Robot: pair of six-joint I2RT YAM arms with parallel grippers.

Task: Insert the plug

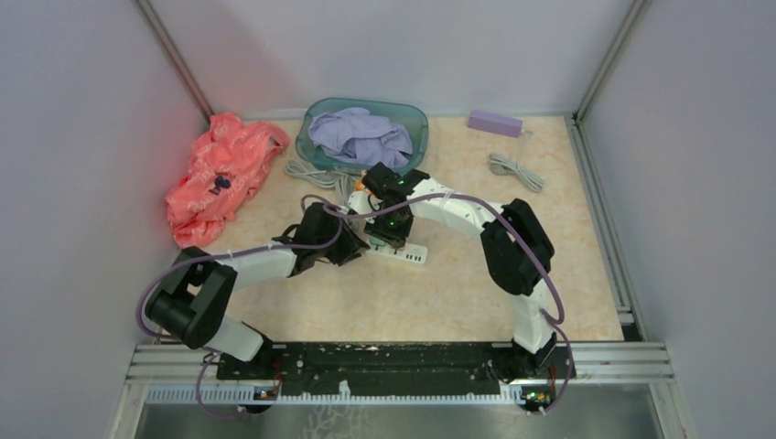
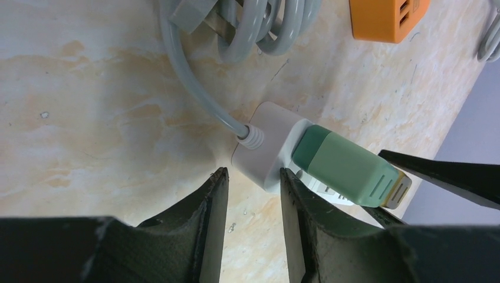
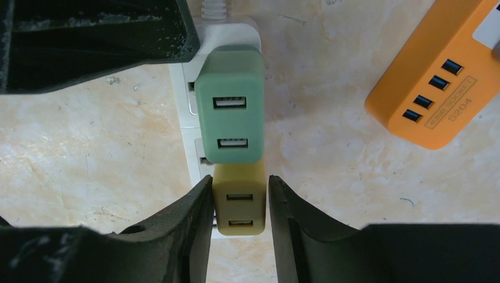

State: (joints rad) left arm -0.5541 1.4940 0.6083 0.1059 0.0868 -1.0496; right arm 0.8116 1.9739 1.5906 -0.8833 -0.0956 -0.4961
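Your right gripper [image 3: 239, 180] is slightly open around the yellow USB charger [image 3: 239, 207]. The charger sits over the white power strip [image 3: 184, 127], just right of the green charger [image 3: 229, 121], and you cannot tell whether its prongs are fully home. Your left gripper [image 2: 253, 172] is slightly parted and holds nothing, at the strip's left, cable end. If you push off-square, the prongs may bind. The strip may also skid right, since nothing clamps it.

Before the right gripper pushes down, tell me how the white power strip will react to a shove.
The white power strip looks like rigid plastic, so it should not flex. It lies flat on the smooth tabletop, so it would probably slide or pivot unless braced. Its thick grey cord might drag it back.
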